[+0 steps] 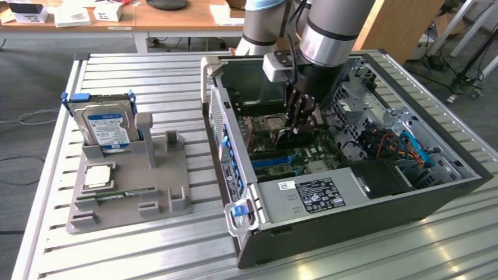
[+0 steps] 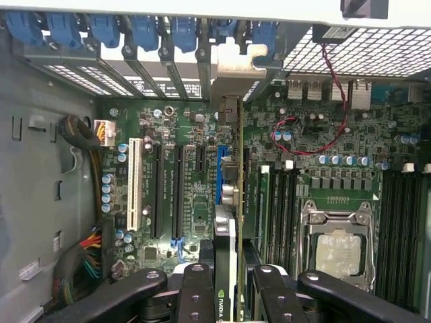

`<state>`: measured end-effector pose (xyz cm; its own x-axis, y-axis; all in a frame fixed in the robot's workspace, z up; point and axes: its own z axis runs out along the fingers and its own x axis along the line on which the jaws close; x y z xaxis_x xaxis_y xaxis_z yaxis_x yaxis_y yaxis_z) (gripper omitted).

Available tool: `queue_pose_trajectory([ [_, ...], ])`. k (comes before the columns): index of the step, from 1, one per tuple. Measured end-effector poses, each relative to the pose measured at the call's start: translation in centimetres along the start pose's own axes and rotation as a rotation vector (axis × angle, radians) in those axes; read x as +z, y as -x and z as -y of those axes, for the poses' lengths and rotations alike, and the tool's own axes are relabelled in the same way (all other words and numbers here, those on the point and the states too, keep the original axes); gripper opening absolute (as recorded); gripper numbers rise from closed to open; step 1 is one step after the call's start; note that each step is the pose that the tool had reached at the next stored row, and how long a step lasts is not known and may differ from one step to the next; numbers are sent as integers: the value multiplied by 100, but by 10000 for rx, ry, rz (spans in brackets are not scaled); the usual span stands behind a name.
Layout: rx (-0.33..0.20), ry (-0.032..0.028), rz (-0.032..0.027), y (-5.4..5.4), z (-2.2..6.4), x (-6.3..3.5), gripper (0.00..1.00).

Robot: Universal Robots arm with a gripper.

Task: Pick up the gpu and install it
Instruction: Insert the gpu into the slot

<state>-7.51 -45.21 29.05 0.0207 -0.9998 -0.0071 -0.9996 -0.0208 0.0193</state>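
The gripper (image 2: pixel 227 276) is deep inside the computer case (image 1: pixel 350 221), its fingers (image 2: pixel 195 289) closed narrowly on the gpu (image 2: pixel 227 242), which is held edge-on. The card's long axis runs straight out from the gripper toward the rear bracket openings (image 2: pixel 168 40) and lines up with the blue expansion slot (image 2: pixel 219 175) on the motherboard (image 2: pixel 323 155). I cannot tell whether it is seated.

Bare ribbed metal, satin sheen: table (image 1: pixel 116 70). Smooth matt grey plastic: tray (image 1: pixel 116 210); dark painted metal: case (image 1: pixel 374 216). Dark matt face, pale dull-metal bracket (image 2: pixel 236 64): gpu (image 2: pixel 232 215); glossy green laminate: board (image 2: pixel 337 134); matt black, possibly plastic: gripper (image 2: pixel 231 276).
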Motion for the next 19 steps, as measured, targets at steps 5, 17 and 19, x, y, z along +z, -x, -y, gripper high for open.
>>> queue_pose_trajectory([
  [5, 1, 0, 1, 0, -2, 2, 27],
  [17, 0, -1, 1, 1, -56, 3, 27],
  [19, 0, -1, 1, 1, -58, 4, 27],
])
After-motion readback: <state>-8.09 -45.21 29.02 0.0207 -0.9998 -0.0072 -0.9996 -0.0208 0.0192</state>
